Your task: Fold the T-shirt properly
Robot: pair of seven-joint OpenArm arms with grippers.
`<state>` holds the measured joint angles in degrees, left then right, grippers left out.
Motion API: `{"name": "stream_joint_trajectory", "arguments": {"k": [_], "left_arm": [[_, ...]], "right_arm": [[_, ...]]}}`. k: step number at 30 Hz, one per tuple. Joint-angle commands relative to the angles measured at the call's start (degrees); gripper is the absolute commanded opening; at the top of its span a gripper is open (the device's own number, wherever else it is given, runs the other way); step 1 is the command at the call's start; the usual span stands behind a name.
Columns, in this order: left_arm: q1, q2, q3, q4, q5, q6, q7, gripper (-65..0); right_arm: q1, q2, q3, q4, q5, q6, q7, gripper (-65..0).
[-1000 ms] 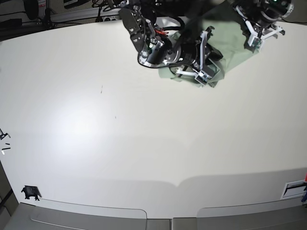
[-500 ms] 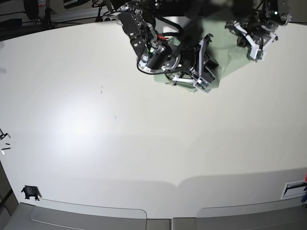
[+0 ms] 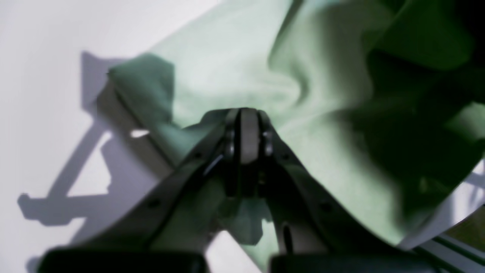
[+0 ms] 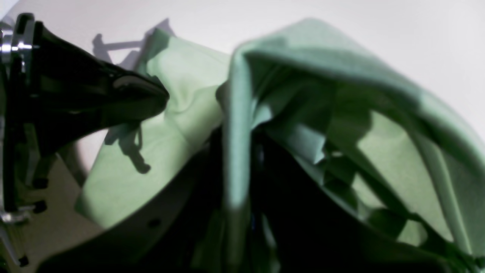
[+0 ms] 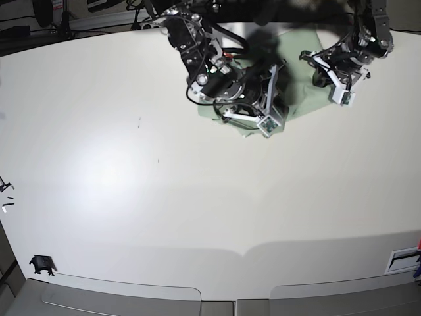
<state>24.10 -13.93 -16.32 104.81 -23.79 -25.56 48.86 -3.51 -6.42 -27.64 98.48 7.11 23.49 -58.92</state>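
Pale mint T-shirt (image 5: 296, 82) bunched and creased at far bench (image 5: 197, 197) edge; left gripper (image 3: 248, 129) shut and empty above it, right gripper (image 5: 266, 99) jaws clenched on its fabric

Both black jointed arms carry white bracket frames; dark tapered fingers (image 3: 248, 132) bear small screws; black cables trail.

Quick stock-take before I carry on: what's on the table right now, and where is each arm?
T-shirt: one, pale mint green, bunched at the table's far edge between the arms.
Table: one, white, mostly bare.
Small black object: one, near left corner.
Small dark bits: a few, left edge.
White-framed slot: one, near right edge.
Left pincer: shut and empty above the T-shirt.
Right pincer: over the cloth, shut on the T-shirt.
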Motion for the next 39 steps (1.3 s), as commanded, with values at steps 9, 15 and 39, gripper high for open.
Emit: {"name": "stream_joint_trajectory", "arguments": {"k": [9,15,39], "left_arm": [[-0.44,-0.22,6.62,0.79,0.44,-0.2,-0.98,-65.0],[-0.46,-0.24,7.89,0.79,1.86,-0.15,-2.27,-65.0],[8.46,-0.22,-10.56,10.01,-0.85,0.66,0.55,-65.0]], "right_arm": [[0.98,-2.58,-1.42,1.07,9.66,0.04,1.53,-65.0],[0.92,-2.58,-3.72,1.07,11.28,0.07,1.95,-65.0],[0.96,-2.58,-3.87,1.07,6.73,0.52,3.96,-65.0]]}}
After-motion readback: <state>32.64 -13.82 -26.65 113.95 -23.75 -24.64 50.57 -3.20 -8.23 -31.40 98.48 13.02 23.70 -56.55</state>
